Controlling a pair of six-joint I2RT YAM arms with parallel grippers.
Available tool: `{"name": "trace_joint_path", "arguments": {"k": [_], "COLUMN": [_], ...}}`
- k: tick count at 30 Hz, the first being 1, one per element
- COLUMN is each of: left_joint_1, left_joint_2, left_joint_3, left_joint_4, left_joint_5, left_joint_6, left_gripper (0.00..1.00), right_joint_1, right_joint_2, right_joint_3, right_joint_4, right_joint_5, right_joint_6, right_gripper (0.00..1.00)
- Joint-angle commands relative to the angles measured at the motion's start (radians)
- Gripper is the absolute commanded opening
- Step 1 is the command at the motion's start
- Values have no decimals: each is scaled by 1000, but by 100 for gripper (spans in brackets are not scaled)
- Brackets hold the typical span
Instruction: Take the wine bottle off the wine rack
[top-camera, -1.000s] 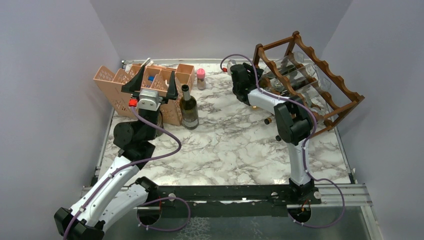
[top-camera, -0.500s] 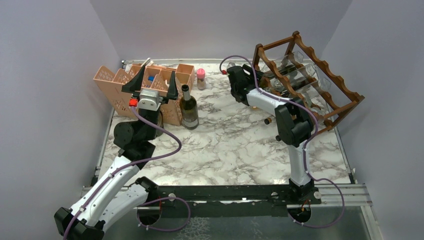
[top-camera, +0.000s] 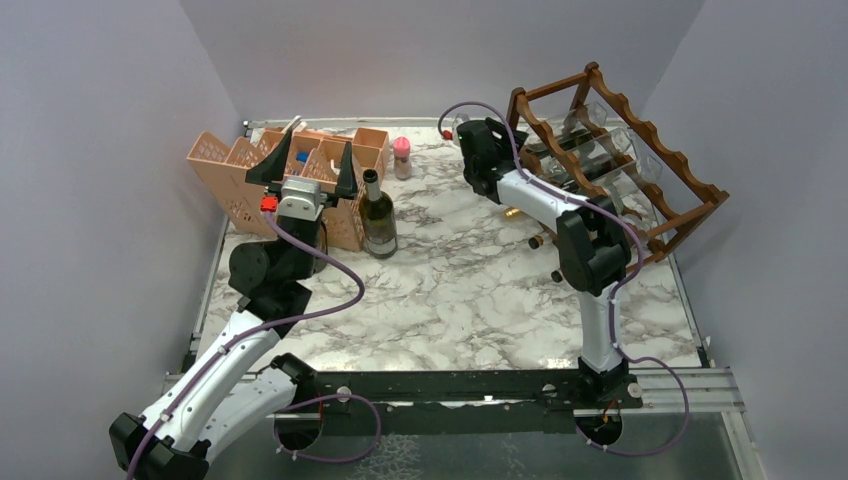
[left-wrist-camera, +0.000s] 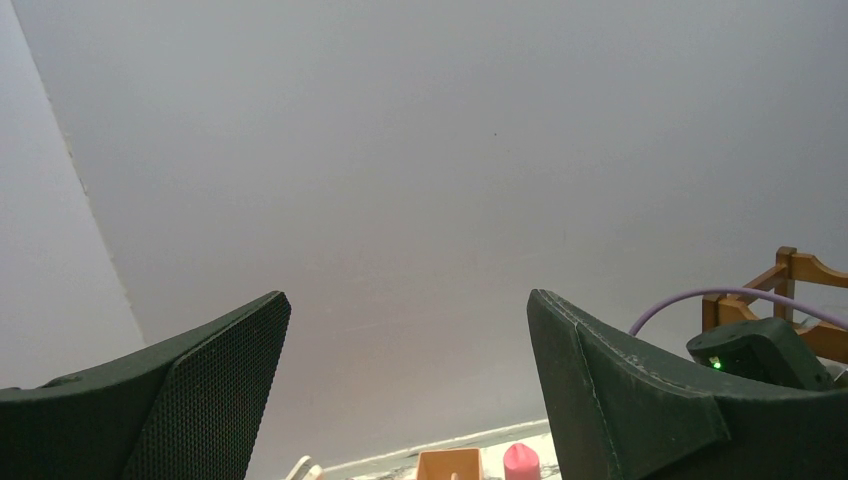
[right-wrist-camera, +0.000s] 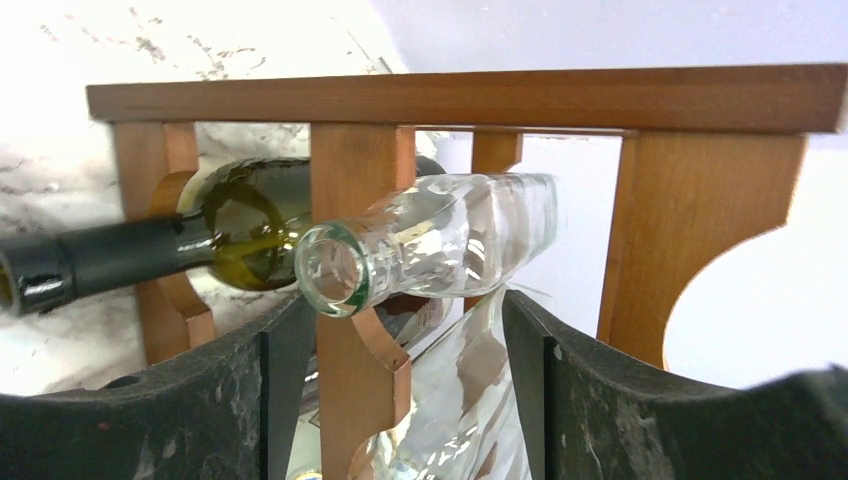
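Right wrist: wine rack (right-wrist-camera: 362, 185) post, clear bottle (right-wrist-camera: 440, 235) before spread pincer (right-wrist-camera: 400, 330).

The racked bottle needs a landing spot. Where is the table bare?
The table is bare through the middle, between the standing bottle and the right arm, down to the near edge. Crowded back left by the organiser, back right by the rack.

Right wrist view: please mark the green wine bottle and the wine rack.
green wine bottle (right-wrist-camera: 238, 220), right wrist view, on its shoulder
wine rack (right-wrist-camera: 460, 98), right wrist view, on its top rail
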Motion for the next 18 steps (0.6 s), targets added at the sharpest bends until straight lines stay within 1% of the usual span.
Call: {"name": "trace_joint_path", "arguments": {"k": [1,7,11,15,18], "left_joint_1": [-7,-12,-12,-12,-13], "left_joint_2": [2,9,6,8,8], "left_joint_3": [-13,-12,-12,-12,-12], "left_joint_4": [28,27,25,24,25], "left_joint_5": [16,23,22,20,23], "left_joint_6": [-2,-3,2,4,3], "left_gripper": [95,95,95,95,95], "right_joint_1": [5,0,-13,-20,-25], "right_joint_2": [8,2,27,40,49], "right_joint_3": [79,54,48,31,28], "right_joint_4": [-141,-147,-139,-71,-70], "right_joint_5": [-89,-114,-118,-106,-108], "right_joint_6": [32,18,9,-21,-23], "right_gripper": [69,67,67,67,66]}}
